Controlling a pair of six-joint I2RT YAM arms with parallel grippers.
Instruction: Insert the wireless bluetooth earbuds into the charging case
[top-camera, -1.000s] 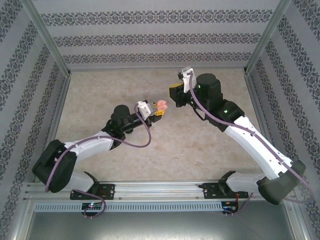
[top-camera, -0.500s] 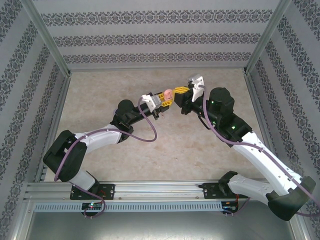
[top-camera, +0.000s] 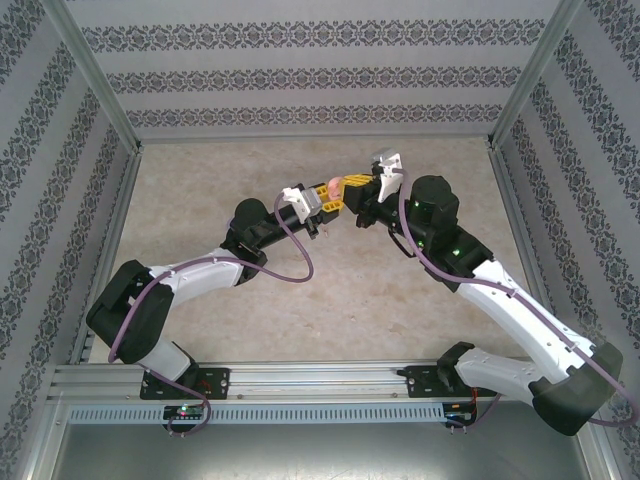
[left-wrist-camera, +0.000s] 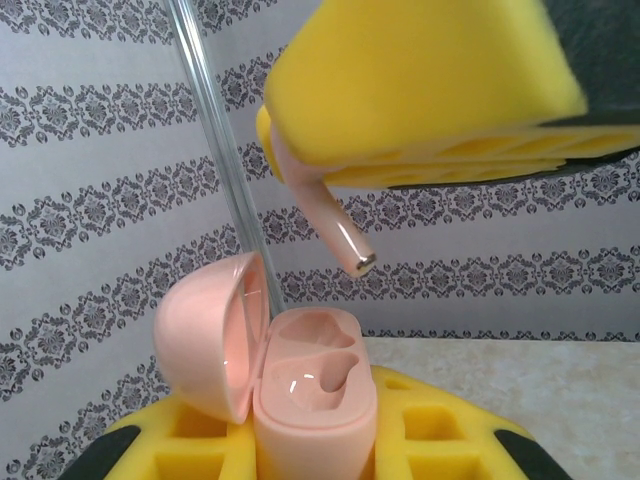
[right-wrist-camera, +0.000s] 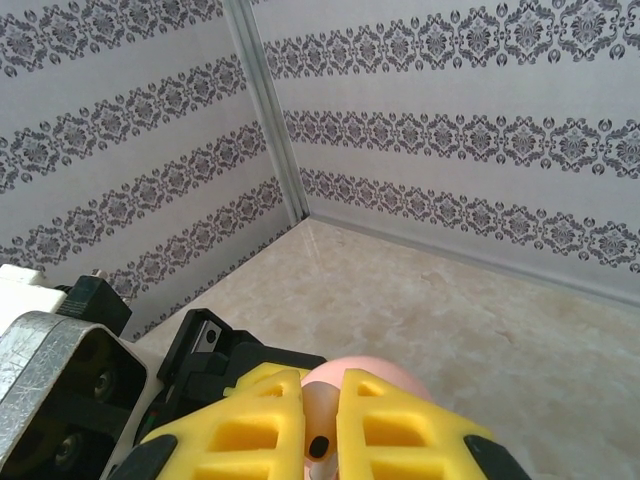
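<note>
Over the beige worktop (top-camera: 300, 330), the left arm (top-camera: 190, 285) and the right arm (top-camera: 500, 290) were stretched toward each other, their ends close together in mid-air, off the surface. The left fingers (left-wrist-camera: 190, 450) were closed around the lower part of a pale pink charging case (left-wrist-camera: 315, 400). They held it upright with its lid (left-wrist-camera: 205, 335) swung open to the left in the left wrist view, so the two moulded wells faced upward. The right fingers (left-wrist-camera: 420, 70) were clamped on a pale pink earbud (left-wrist-camera: 325, 215), pinching its head so that the stem stuck out below them. The earbud hung just above the open case, apart from it. Its long axis slanted down, with the shiny tip aimed toward the wells but a little right of them in that view. By my judgement, the right arm needed to bring the stem nearer upright and lower it into a well, while the left only had to hold steady.
</note>
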